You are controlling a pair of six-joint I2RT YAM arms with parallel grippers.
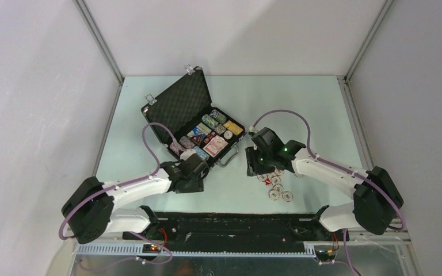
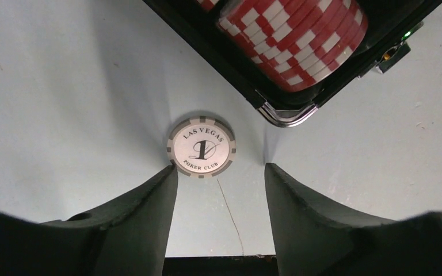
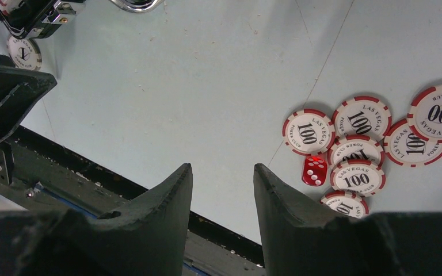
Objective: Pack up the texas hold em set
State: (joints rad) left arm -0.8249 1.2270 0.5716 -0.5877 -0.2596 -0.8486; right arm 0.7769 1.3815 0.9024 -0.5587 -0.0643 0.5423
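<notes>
Item: grey chip (image 2: 201,146), lying flat just off the open case's (image 1: 179,106) corner. It sits at eleven o'clock of the left gripper (image 2: 220,168), perhaps touching it; jaws half-spread, empty. Right gripper (image 3: 223,168): parted, empty, with red chips (image 3: 357,138) at two o'clock.

Red chip (image 3: 343,202) half behind right pincer (image 3: 222,170).

This looks like a robot lab. A pale table (image 1: 311,98) sits inside plain white walls (image 1: 34,86) with metal posts (image 1: 99,40). The left arm (image 1: 132,187) and right arm (image 1: 328,168) are bolted at its near edge, with purple cables (image 1: 282,111) on them.
</notes>
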